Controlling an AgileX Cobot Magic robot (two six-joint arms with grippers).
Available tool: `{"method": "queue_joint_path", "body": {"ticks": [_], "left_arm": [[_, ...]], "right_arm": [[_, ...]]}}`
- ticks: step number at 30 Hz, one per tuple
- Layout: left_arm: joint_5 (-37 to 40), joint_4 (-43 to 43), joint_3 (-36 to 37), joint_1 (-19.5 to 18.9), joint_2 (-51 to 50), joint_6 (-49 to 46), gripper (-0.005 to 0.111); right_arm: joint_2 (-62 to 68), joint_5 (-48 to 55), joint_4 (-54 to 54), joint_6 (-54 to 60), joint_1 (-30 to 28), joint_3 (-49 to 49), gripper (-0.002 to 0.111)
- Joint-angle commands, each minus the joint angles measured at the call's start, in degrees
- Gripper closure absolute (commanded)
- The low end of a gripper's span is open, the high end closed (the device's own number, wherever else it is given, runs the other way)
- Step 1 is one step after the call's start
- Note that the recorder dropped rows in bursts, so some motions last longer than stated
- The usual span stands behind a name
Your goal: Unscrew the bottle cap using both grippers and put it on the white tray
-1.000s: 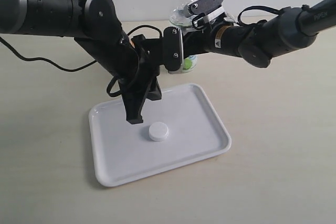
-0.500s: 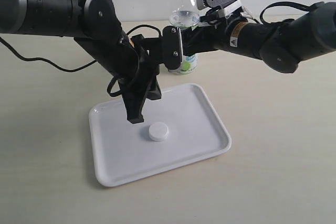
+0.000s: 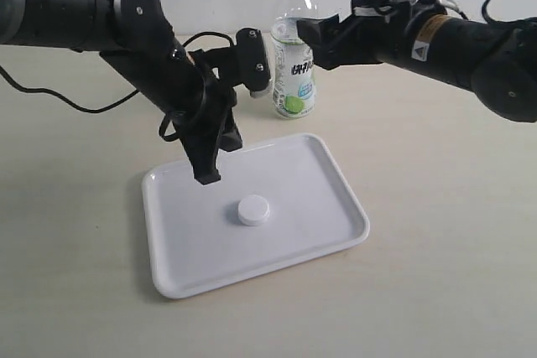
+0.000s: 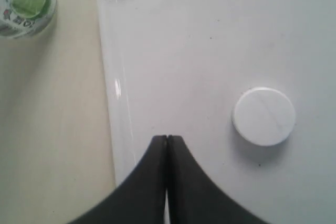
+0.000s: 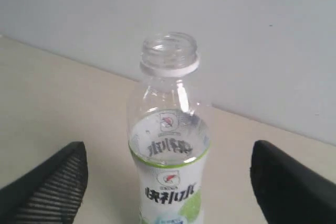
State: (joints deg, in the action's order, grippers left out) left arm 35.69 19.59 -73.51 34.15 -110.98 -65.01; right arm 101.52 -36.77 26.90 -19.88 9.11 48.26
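The bottle cap [image 3: 253, 210] lies flat on the white tray [image 3: 180, 253], near its middle. My left gripper [image 3: 206, 175] hangs shut and holds nothing just above the tray's far left part, a short way from the cap. The left wrist view shows its closed tips [image 4: 167, 139], the cap [image 4: 264, 116] apart from them on the tray [image 4: 210, 35], and the bottle's base [image 4: 26, 1]. The bottle [image 3: 294, 56] stands upright and uncapped behind the tray. My right gripper [image 3: 323, 39] is open beside its upper part, not touching. In the right wrist view the bottle [image 5: 169, 145] stands between the spread fingers [image 5: 50, 190].
The tray lies on a pale beige tabletop [image 3: 436, 224] with a light wall behind it. A black cable [image 3: 75, 98] trails from the left arm across the table's left side. The left arm's wrist block [image 3: 252, 64] hangs close to the bottle's left side.
My right gripper has moved up and to the right. The left arm has shifted slightly left, away from the cap. The cap has not moved.
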Motion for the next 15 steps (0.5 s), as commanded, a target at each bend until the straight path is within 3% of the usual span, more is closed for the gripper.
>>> {"method": "queue_joint_path", "body": {"ticks": [1,5,10,12,15], "left_arm": [[2.5,4.9,0.0,-1.7,3.6,0.8,0.107],[6.4,9.8,0.6,-2.7,9.7,2.7,0.107],[2.1,16.5,12.4,-2.8,21.6,2.5,0.107],[-3.9,20.3,18.7,-2.8,27.3,1.6,0.107],[-15.9,38.2,29.0,-2.8,38.8,-8.3,0.107]], "right_arm": [[-8.5,-0.5,-2.9,0.3,-2.6,-8.0,0.028],[-20.5,3.2,-2.8,-2.6,-2.6,-15.7,0.028],[-37.8,7.6,-1.3,-7.9,-2.5,-24.3,0.028],[-44.0,7.6,-0.3,-11.6,-2.5,-26.7,0.028],[-51.9,11.9,11.1,-19.8,-2.5,-28.4,0.028]]}}
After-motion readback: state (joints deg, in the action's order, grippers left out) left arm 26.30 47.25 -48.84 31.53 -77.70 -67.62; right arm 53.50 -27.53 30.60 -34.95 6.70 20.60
